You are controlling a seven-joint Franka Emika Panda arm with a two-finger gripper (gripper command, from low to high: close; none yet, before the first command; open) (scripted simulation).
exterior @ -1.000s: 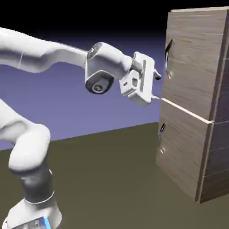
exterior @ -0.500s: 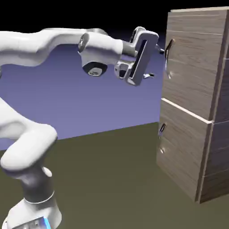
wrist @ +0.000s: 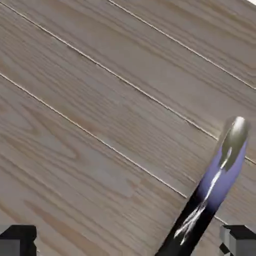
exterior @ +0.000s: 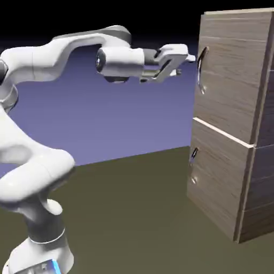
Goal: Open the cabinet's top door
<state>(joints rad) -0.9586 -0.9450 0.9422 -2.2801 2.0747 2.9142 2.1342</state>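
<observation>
End effector [exterior: 184, 60] first: your white two-finger end effector points level at the tall grey-brown wood-grain cabinet [exterior: 235, 69], its fingers apart and holding nothing, just short of the front face near the top of the handle. The larger wood-grain top door [exterior: 227, 80] fills the upper part of that front, above the pale seam, and it looks fully shut. Its long dark curved bar handle [exterior: 200, 69] runs up and down along the door edge nearest you. In the hand view that glossy bar [wrist: 210, 195] slants from the bottom edge up toward the right. It sits between the two grey fingertips but close to the right-hand one [wrist: 239, 239], well off centre, so your next move likely needs a sideways shift and a wrist roll to set the fingers square across the bar before closing. Below, the shorter door's small dark handle [exterior: 193, 154] stays well clear, and the dull olive floor [exterior: 134, 214] carries the cabinet.
</observation>
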